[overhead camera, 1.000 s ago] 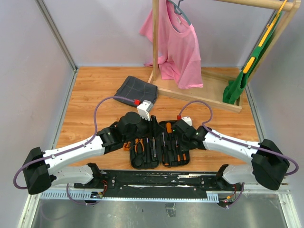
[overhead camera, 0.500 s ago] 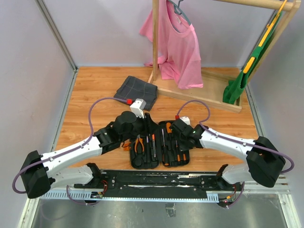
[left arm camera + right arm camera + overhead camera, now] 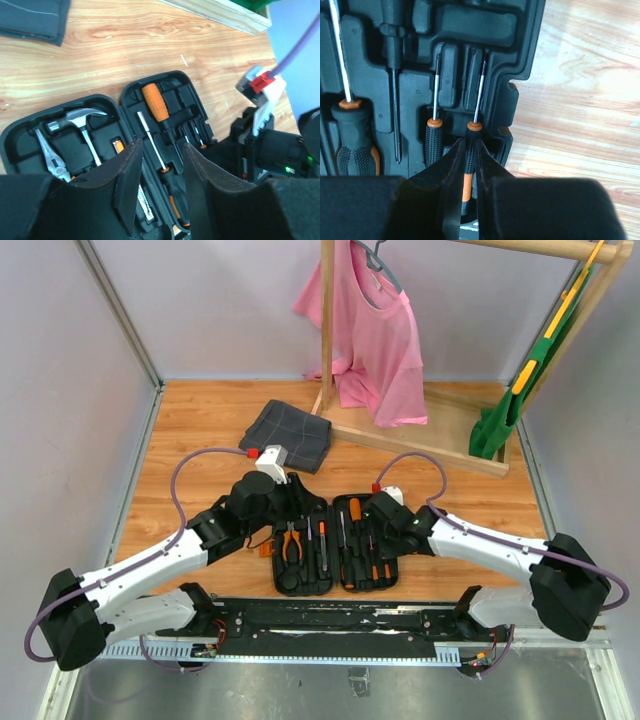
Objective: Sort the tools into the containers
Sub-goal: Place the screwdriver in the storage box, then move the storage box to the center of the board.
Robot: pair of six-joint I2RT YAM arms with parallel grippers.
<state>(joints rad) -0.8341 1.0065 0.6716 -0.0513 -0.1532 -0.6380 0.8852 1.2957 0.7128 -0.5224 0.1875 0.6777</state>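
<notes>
Jaws of the right gripper (image 3: pixel 468 144) are pressed together on the orange-and-black handle of a slim screwdriver (image 3: pixel 479 85), which lies in the outermost slot of the right half of the black tool case (image 3: pixel 470 25). A second slim screwdriver (image 3: pixel 435 97) sits in the slot just beside it. The left gripper (image 3: pixel 161 147) hovers over the back edge of the open case with its jaws spread and nothing between them. Below it the left half holds the steel-headed hammer (image 3: pixel 77 117) and the pliers (image 3: pixel 50 157), while a thick orange-handled screwdriver (image 3: pixel 155 102) rests in the right half. The case lies open flat on a wooden table (image 3: pixel 190 430) with warm, streaked grain, near the arms' bases. Beyond it, well apart, a folded dark grey checked cloth (image 3: pixel 290 432) lies on the wood. Further back stands a wooden rack (image 3: pixel 420 440) with a pink shirt (image 3: pixel 375 340) hanging from it and a green item (image 3: pixel 497 425) at its right end. Pale lilac walls (image 3: pixel 200 300) enclose the table on three sides
</notes>
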